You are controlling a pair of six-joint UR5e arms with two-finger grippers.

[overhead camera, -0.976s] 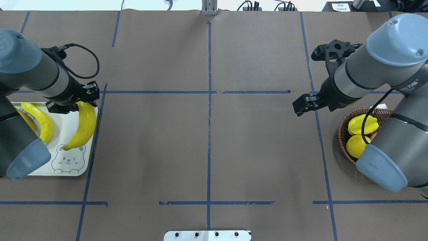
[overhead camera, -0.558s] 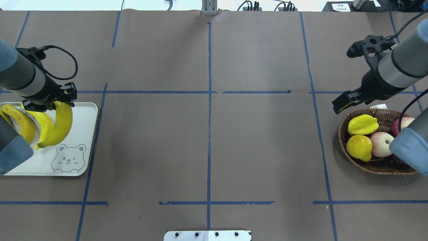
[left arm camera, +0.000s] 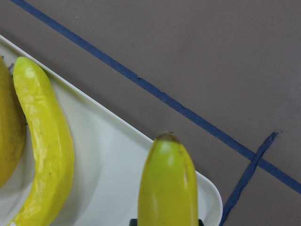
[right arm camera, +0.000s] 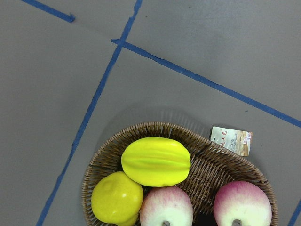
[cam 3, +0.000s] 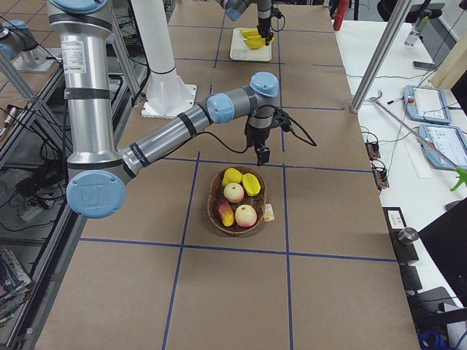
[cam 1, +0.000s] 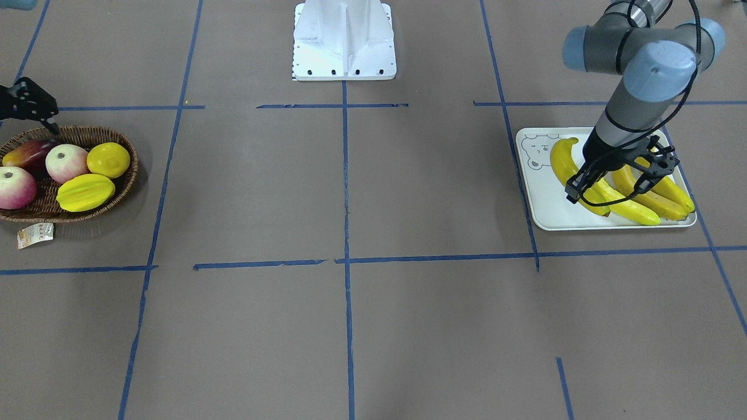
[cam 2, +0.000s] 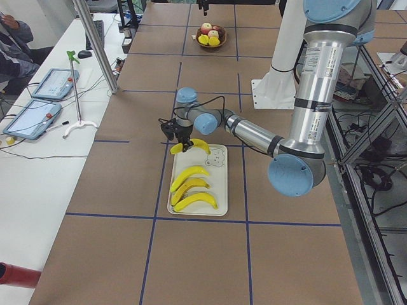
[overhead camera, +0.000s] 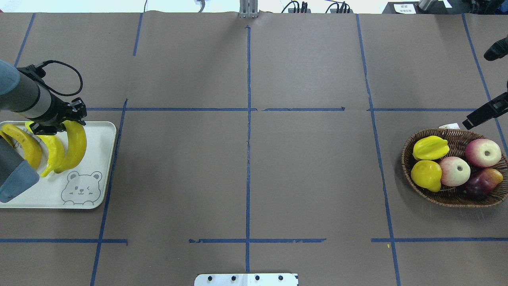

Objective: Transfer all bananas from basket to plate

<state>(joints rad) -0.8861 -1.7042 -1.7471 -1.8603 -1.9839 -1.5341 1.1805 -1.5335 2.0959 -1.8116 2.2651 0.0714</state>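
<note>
In the left-side view, four bananas [cam 2: 189, 173]

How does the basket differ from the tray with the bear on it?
Shape: the basket is oval, the tray rectangular. Make: the basket is dark brown woven wicker; the tray is smooth and pale, with a printed bear. Load: the basket holds a starfruit, a lemon and apples, no bananas; the tray has three bananas, with a fourth banana in the left gripper above it. Both rest on the brown table.
</note>
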